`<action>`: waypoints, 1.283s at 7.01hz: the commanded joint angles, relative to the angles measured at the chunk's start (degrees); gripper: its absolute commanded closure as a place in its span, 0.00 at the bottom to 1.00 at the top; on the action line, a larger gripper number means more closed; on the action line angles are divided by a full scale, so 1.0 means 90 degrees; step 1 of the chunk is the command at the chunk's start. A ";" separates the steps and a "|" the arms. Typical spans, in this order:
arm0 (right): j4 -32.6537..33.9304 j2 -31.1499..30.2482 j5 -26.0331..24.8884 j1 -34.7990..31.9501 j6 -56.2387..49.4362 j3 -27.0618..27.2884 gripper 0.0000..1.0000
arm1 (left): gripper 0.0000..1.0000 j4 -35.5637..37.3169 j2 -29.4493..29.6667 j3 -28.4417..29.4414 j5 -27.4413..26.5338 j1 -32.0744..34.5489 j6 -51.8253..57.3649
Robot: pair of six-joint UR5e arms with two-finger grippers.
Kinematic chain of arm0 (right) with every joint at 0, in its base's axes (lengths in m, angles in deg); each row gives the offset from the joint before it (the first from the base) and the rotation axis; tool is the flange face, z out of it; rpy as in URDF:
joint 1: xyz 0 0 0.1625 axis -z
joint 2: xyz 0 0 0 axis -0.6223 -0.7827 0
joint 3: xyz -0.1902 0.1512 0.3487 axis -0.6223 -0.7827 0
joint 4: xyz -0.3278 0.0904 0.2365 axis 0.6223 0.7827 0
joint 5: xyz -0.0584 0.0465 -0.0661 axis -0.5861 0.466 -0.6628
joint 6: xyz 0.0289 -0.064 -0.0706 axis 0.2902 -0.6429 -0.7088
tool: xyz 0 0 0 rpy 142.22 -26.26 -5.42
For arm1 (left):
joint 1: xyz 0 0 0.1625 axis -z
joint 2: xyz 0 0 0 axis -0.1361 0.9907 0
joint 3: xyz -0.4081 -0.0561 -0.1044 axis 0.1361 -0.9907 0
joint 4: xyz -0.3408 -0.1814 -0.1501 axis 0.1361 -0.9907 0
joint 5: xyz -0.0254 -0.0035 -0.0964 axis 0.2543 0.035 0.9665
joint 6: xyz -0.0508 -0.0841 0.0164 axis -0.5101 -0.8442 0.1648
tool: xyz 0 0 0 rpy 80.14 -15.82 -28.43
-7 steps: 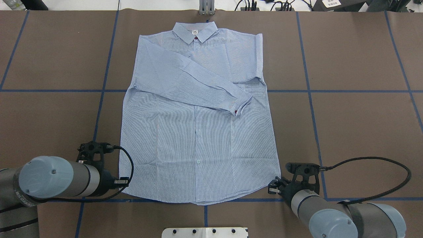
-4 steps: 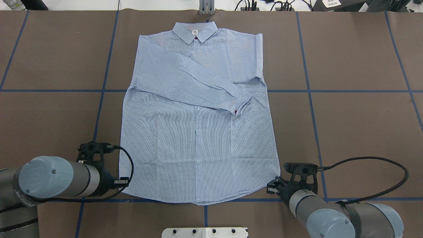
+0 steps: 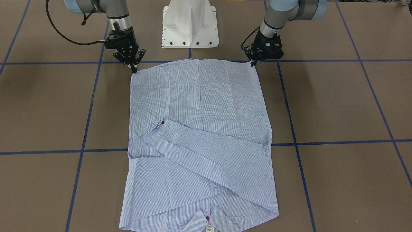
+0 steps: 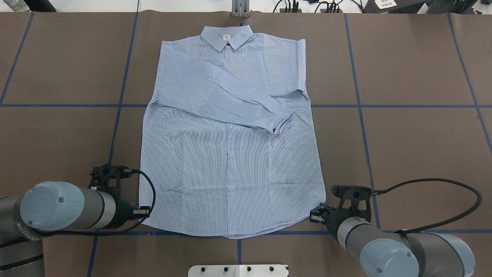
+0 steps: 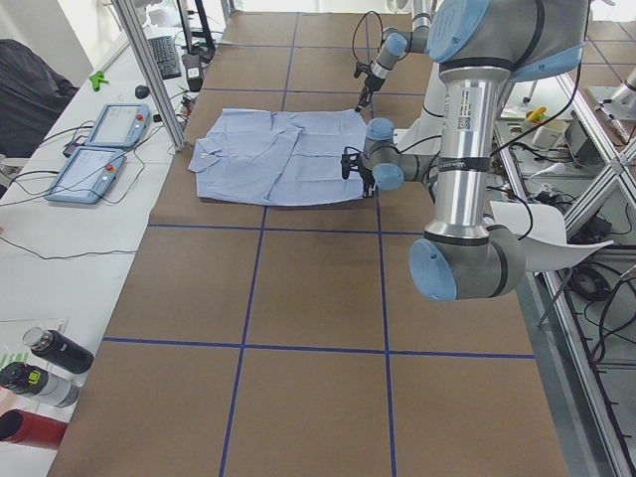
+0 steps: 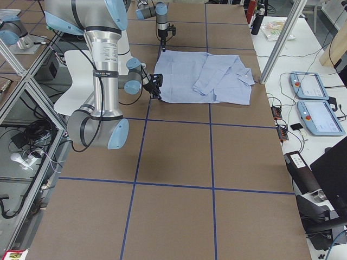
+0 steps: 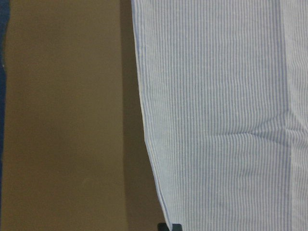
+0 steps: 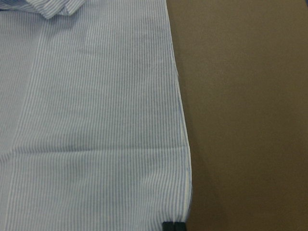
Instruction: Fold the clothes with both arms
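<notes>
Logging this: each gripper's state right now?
Left gripper: jaws closed at a hem corner of the light blue striped button-up shirt.
Right gripper: jaws closed at the other hem corner.

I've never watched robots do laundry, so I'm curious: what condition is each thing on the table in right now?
shirt: lying flat, front up and closed, bottom half not yet folded.
sleeves: folded in across the chest, one long sleeve on top.
left gripper: shut, seemingly pinching one hem corner.
right gripper: shut, seemingly pinching the other hem corner.
</notes>
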 commanded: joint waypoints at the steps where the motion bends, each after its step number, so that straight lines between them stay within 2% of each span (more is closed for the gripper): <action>1: 0.0934 -0.0275 0.0529 -0.0238 -0.0007 0.1309 1.00 | 1.00 0.0501 -0.0089 -0.0875 0.0329 0.0025 0.0008; 2: 0.1519 -0.0634 0.0744 -0.0210 0.0003 0.2197 1.00 | 1.00 0.1192 -0.0109 -0.1722 0.0680 0.0045 -0.0002; 3: 0.2299 -0.0841 0.1210 -0.0229 0.0003 0.3182 1.00 | 1.00 0.1963 -0.0119 -0.2542 0.0973 0.0025 -0.0021; 4: 0.3070 -0.0766 0.1582 -0.0239 0.0003 0.3956 1.00 | 1.00 0.2521 -0.0090 -0.3208 0.1382 0.0025 -0.0021; 5: 0.3300 -0.0523 0.1953 -0.0587 -0.0016 0.3993 1.00 | 1.00 0.2701 0.0007 -0.3408 0.1599 0.0112 -0.0002; 6: 0.3515 0.0011 0.1976 -0.0919 -0.0684 0.3587 1.00 | 1.00 0.2703 0.0124 -0.3139 0.1611 0.0248 0.0075; 8: 0.3508 0.1746 0.2054 -0.2010 -0.1556 0.1698 1.00 | 1.00 0.2712 0.1096 -0.1971 0.1553 0.1192 0.0173; 9: 0.3479 0.2016 0.2248 -0.2673 -0.2207 0.1060 1.00 | 1.00 0.2703 0.1576 -0.1220 0.1533 0.1806 0.0483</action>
